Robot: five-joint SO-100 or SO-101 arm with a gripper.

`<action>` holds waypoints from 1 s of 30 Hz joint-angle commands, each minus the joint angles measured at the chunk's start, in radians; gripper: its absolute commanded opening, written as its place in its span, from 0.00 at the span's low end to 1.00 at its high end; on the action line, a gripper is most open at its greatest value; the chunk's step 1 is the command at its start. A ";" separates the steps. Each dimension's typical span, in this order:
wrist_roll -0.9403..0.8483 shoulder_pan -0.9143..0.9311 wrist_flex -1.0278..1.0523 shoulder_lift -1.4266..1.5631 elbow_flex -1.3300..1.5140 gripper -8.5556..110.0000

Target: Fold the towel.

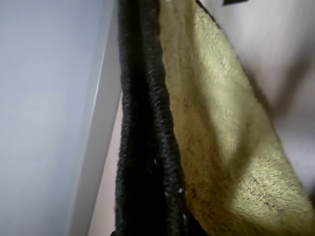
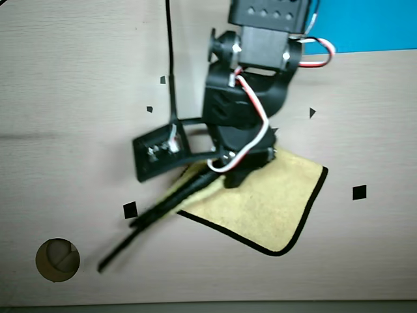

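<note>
Overhead view: pale yellow fuzzy terry towel with thin black edge binding (image 2: 270, 205) lies on the light wood-grain bench (image 2: 78, 117), right of centre and partly under the black arm with red and white wires (image 2: 251, 98). The visible part of the towel is a slanted quadrilateral; its long axis runs from lower left to upper right, with the far corner pointing toward the right edge of the view at about mid height and a rounded corner at the bottom. The black binding shows along the lower and right edges. The towel's upper left portion is lifted and bunched at the hand (image 2: 195, 186), and a dark motion-blurred strip runs from there down-left toward the bottom left. Wrist view: two runs of black binding sit side by side, running nearly vertical through the frame, with the yellow pile of the towel (image 1: 221, 147) draping away to the right and down, so the cloth looks doubled at that edge. The hand is pinching the cloth. Small black square markers (image 2: 359, 192) dot the bench around the towel. A round hole in the bench sits at lower left, well apart from the towel. A flat bright blue sheet (image 2: 371, 26) fills the top right corner.
</note>
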 commanded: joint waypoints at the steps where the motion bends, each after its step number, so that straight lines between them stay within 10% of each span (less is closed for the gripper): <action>1: -0.040 -0.077 0.008 0.006 -0.097 0.07; 30: -0.028 -0.368 0.071 -0.356 -0.308 0.07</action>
